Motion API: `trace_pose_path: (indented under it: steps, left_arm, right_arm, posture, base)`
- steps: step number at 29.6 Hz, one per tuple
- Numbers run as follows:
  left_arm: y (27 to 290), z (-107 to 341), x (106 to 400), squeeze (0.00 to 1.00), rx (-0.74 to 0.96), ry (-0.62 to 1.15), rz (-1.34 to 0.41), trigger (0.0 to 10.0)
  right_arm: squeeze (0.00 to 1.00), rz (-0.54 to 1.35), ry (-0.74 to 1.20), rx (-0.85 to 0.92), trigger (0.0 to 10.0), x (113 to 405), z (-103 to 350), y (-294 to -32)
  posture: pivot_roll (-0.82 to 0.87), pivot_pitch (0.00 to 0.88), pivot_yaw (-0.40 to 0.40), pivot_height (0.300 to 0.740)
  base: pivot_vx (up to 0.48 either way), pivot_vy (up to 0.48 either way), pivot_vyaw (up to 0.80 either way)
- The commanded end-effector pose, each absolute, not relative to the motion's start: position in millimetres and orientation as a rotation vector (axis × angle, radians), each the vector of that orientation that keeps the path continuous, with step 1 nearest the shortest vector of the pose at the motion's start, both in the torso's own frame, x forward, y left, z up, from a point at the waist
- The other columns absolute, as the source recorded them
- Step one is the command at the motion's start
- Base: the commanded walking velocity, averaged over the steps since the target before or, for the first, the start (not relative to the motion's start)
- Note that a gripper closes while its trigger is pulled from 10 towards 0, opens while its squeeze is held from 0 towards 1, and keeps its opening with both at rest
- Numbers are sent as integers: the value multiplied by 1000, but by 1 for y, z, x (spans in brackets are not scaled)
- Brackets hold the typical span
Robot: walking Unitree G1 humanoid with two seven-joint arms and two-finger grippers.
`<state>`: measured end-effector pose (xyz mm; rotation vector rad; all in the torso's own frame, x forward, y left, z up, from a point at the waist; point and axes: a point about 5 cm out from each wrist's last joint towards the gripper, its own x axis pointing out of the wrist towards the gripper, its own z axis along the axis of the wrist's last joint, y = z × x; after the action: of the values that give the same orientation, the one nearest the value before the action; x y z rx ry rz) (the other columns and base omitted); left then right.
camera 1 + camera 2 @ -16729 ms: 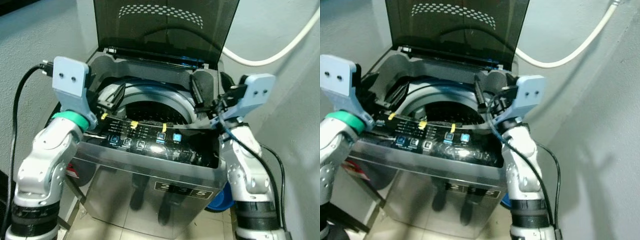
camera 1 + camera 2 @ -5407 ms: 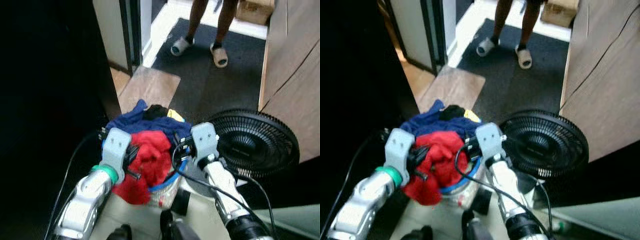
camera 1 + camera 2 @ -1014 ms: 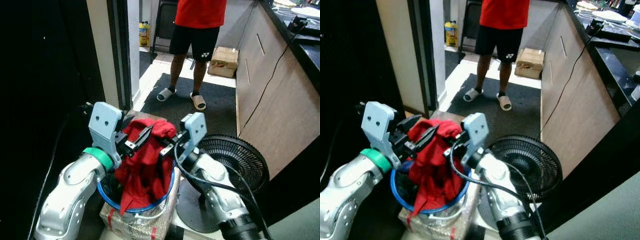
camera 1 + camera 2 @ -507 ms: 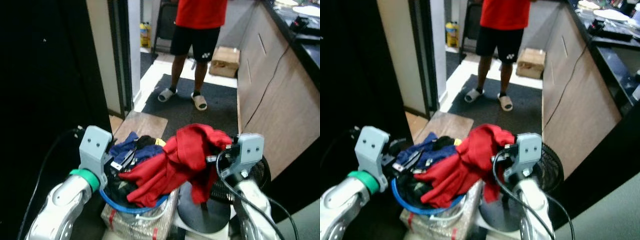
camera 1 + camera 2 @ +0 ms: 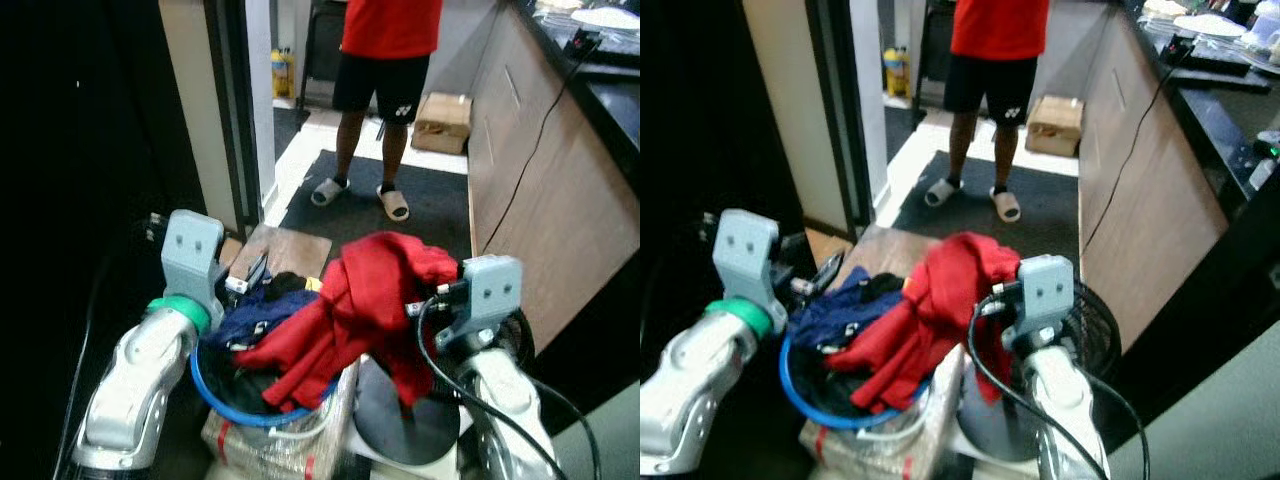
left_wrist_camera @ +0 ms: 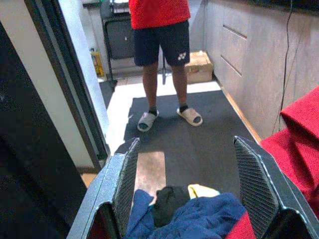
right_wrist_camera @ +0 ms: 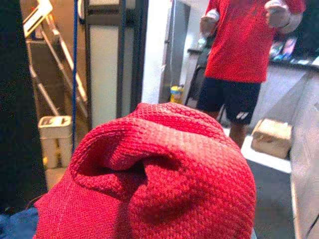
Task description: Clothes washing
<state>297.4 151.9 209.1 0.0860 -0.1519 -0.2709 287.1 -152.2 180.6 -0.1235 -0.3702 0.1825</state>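
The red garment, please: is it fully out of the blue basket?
Partly out: right claw lifts the red garment, but its lower end lies inside the blue basket.

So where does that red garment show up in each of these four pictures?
Left eye view: red garment in the middle, draped from the right gripper down into the blue basket.
Right eye view: middle, a little left.
Left wrist view: at the edge beside one finger.
Right wrist view: close up, across the lower middle.
Shared landmark: the person in a red shirt.
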Motion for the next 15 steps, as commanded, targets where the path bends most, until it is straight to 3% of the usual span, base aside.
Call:
trace_pose_path:
  steps: [1, 2, 4, 6, 10, 15]
  left_arm:
    - [151, 243, 304, 0, 72, -261, -253, 10000]
    - [151, 243, 304, 0, 72, -261, -253, 10000]
    - [147, 287, 307, 0, 66, -401, -255, 10000]
    - [147, 287, 307, 0, 66, -401, -255, 10000]
    - [144, 331, 302, 0, 58, -542, -281, 10000]
    - [142, 314, 301, 0, 84, -485, -283, 10000]
  right_arm:
    - [0, 170, -461, -162, 10000, 292, 206, -149]
    - [0, 170, -461, -162, 10000, 292, 206, -149]
    - [0, 172, -537, -163, 10000, 296, 228, -143]
    - [0, 172, -537, -163, 10000, 296, 228, -143]
    - [0, 190, -595, -145, 10000, 297, 243, -133]
    - [0, 197, -571, -139, 10000, 297, 237, -127]
  posture:
    - [103, 0, 37, 740]
    - [103, 0, 37, 740]
    - [104, 0, 36, 740]
    - [104, 0, 36, 740]
    - [112, 0, 35, 740]
    - [114, 0, 35, 740]
  base:
    - [0, 0, 0]
    - [0, 0, 0]
    - [0, 0, 0]
    - [0, 0, 0]
    - [0, 0, 0]
    - [0, 0, 0]
